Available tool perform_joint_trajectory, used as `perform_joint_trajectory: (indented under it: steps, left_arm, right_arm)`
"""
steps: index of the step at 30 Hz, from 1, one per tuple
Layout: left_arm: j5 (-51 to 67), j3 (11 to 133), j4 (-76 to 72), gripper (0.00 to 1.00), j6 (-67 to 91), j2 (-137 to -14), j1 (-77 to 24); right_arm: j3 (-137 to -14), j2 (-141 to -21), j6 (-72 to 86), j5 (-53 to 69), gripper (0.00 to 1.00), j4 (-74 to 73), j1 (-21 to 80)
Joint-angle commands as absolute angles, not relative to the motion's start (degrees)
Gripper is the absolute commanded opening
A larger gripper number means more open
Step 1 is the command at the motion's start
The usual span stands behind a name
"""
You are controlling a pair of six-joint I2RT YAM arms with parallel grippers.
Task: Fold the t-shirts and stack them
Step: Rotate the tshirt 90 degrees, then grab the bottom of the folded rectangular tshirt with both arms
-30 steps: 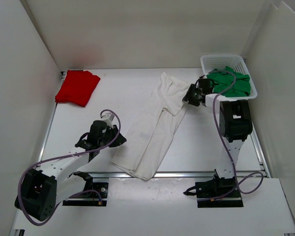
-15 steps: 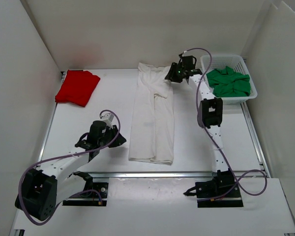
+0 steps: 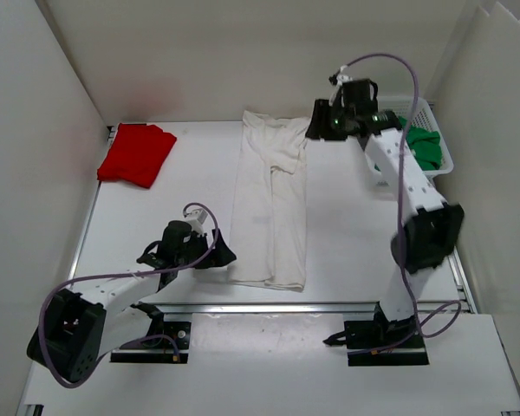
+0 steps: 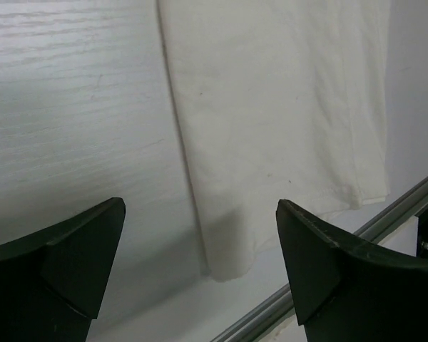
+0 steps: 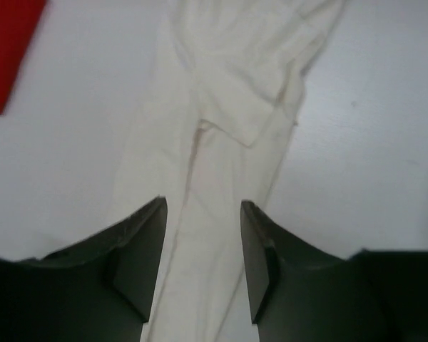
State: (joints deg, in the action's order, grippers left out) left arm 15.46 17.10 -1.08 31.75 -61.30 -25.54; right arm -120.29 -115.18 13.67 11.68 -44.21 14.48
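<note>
The white t-shirt (image 3: 271, 204) lies as a long folded strip down the middle of the table. My left gripper (image 3: 225, 257) sits low at its near left corner, open. In the left wrist view the cloth corner (image 4: 228, 263) lies on the table between the wide-apart fingers (image 4: 78, 249), untouched. My right gripper (image 3: 316, 126) hangs above the shirt's far end, open and empty; its wrist view looks down on the white t-shirt (image 5: 228, 92). The red t-shirt (image 3: 137, 153) lies folded at the far left. The green t-shirt (image 3: 425, 149) sits in the basket, partly behind the right arm.
A white mesh basket (image 3: 420, 105) stands at the back right corner. White walls close in the table on the left, back and right. A metal rail (image 3: 329, 305) runs along the near edge, just beyond the shirt's hem, and shows in the left wrist view (image 4: 357, 231).
The right gripper drew the white t-shirt's far end back and straight, then let go and rose. The left gripper opened wide, releasing the near corner, and shifted slightly nearer.
</note>
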Motion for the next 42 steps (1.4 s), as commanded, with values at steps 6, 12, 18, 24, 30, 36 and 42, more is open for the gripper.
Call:
perform_joint_trajectory:
  steps: [6, 12, 18, 24, 30, 36, 42]
  left_arm:
    - [15.39, 14.41, 2.61, 0.64, 29.71, -61.61, -27.86]
    - [14.33, 14.24, 5.09, 0.57, 29.88, -60.73, -31.72]
    - [16.09, 12.65, 5.18, 0.51, 30.76, -60.64, -32.52]
    - [16.69, 12.40, 4.13, 0.31, 31.99, -60.55, -33.75]
    - [16.87, 13.01, 2.03, 0.11, 33.75, -62.05, -35.51]
    - [16.34, 11.26, 2.80, 0.00, 35.68, -57.40, -34.98]
    - [17.75, 9.50, 7.55, 0.00, 36.74, -51.26, -36.82]
  right_arm:
    - [-56.05, -74.56, 20.47, 14.77, 0.40, -23.29, 19.84]
    - [-30.80, -60.31, 30.13, 17.82, 0.43, -16.71, 24.96]
    - [-20.84, -56.69, 39.11, 21.54, 0.45, -7.39, 30.23]
    - [-14.43, -58.09, 44.38, 23.11, 0.42, 1.91, 31.82]
    - [-13.45, -57.75, 44.47, 23.29, 0.17, 2.72, 31.47]
    - [-11.51, -56.17, 45.61, 26.72, 0.00, 5.89, 31.55]
    - [-9.94, -49.07, 47.02, 23.92, 0.00, -2.35, 34.44]
